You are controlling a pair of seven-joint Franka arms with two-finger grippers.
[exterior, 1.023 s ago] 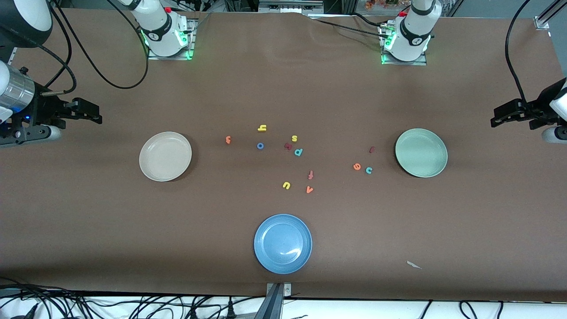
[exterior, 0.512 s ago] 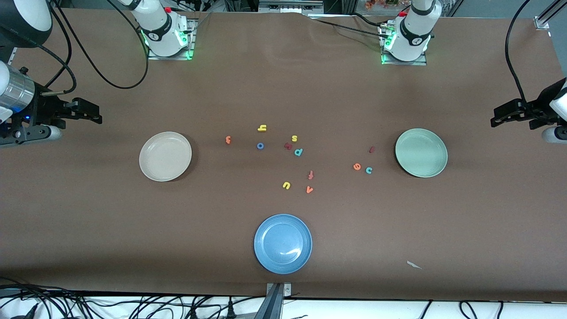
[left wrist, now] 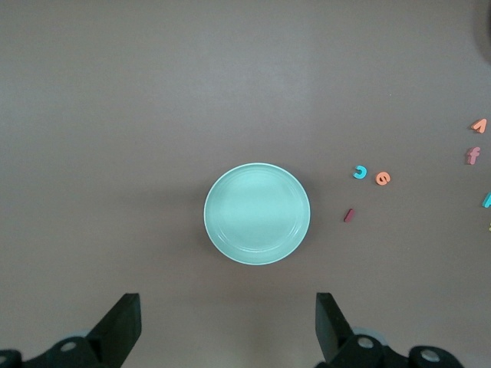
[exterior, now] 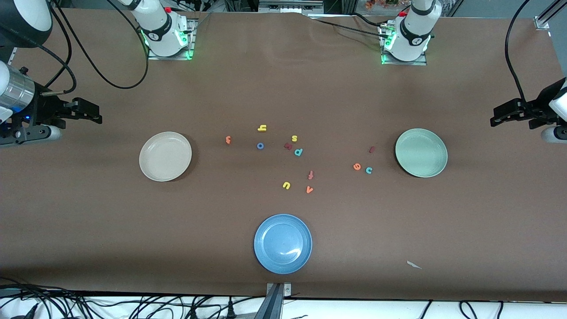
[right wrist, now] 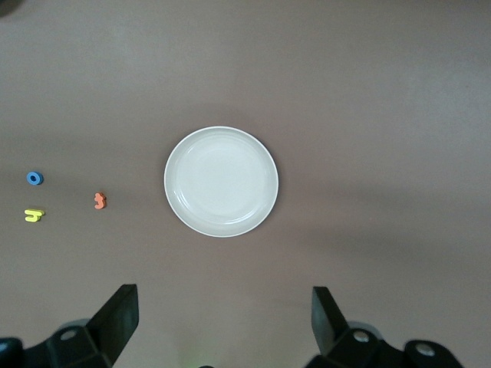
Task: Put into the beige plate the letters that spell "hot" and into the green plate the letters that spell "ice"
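Note:
The beige plate (exterior: 165, 156) (right wrist: 221, 182) lies toward the right arm's end of the table and holds nothing. The yellow h (exterior: 262, 128), blue o (exterior: 260, 145) and orange t (exterior: 228, 140) lie on the table mid-way along. The green plate (exterior: 421, 153) (left wrist: 257, 214), also bare, lies toward the left arm's end. Beside it are the dark red i (exterior: 372, 149), orange e (exterior: 357, 166) and teal c (exterior: 369, 170). My right gripper (exterior: 92, 115) (right wrist: 222, 318) hangs open over the table's right-arm end. My left gripper (exterior: 497, 118) (left wrist: 228, 322) hangs open over the left-arm end. Neither holds anything.
A blue plate (exterior: 282, 243) sits nearest the front camera. Other letters lie in the middle: yellow s (exterior: 294, 138), a dark red one (exterior: 288, 145), teal p (exterior: 298, 152), red f (exterior: 310, 175), yellow u (exterior: 286, 185), orange v (exterior: 309, 189). A white scrap (exterior: 414, 265) lies near the front edge.

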